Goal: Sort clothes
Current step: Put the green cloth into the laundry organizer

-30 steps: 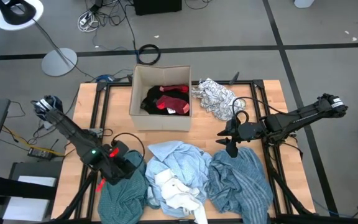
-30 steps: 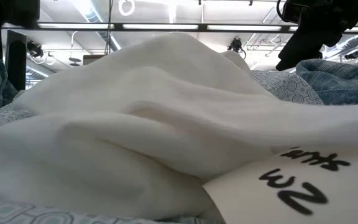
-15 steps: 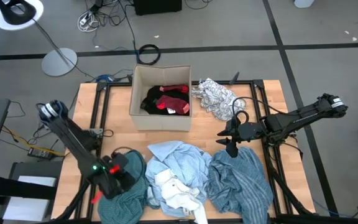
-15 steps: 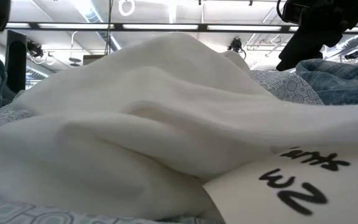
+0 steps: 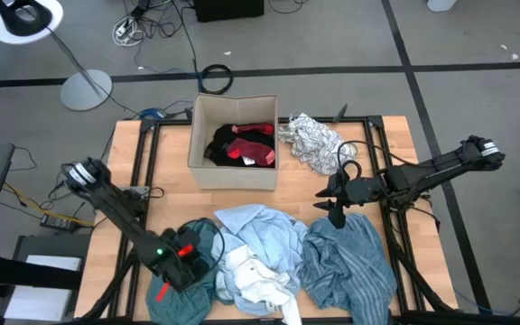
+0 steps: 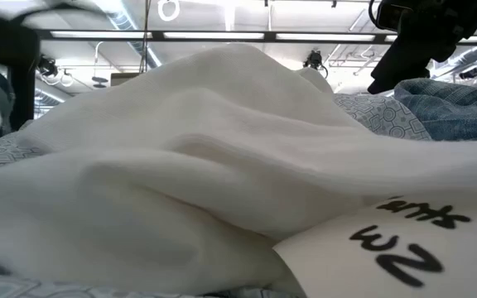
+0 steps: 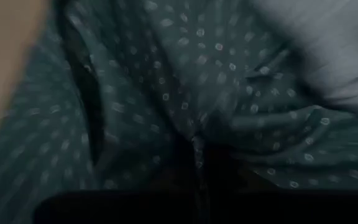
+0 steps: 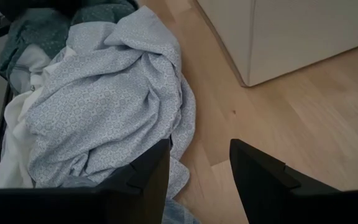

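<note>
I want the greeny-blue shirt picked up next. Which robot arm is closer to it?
The left. Its gripper is right down on the teal garment; the right gripper, jaws open, hangs by the striped garment.

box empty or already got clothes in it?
Not empty. The box holds black and red clothes; the rest lie outside on the table.

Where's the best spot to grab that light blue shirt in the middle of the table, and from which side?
Probably the raised, bunched fold at the light blue shirt's far edge, toward the cardboard box. Come straight down from above: bare table borders that edge, while the white garment overlaps its near side.
</note>
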